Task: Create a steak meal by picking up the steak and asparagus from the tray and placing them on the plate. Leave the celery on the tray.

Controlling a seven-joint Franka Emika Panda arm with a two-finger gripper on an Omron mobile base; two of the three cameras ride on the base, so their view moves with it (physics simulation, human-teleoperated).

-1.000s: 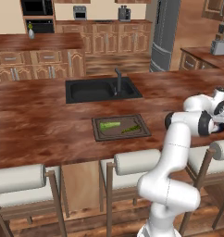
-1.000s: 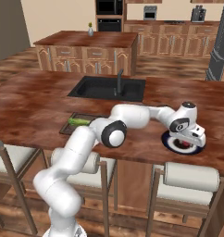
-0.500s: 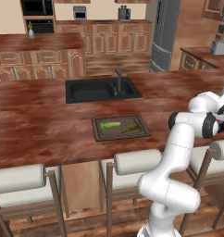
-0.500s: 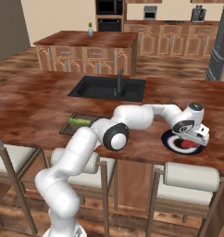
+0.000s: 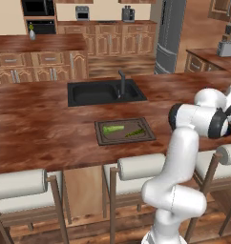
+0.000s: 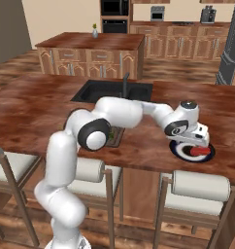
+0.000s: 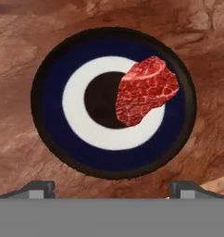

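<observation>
Steak (image 7: 145, 90) is seen lying on the plate (image 7: 53, 88), off-centre across its white ring. Above it the tool (image 7: 111, 187) is held spread wide, gripping nothing. Celery (image 5: 113, 128) and asparagus (image 5: 135, 133) are left on the tray (image 5: 124, 139) on the desk (image 5: 36, 133).

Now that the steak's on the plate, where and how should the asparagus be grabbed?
Probably across its middle, from straight above. The asparagus is a thin stalk lying flat on the tray, angled, apart from the thicker celery. Turn the fingers crosswise to the stalk so they close on its narrow width.
</observation>
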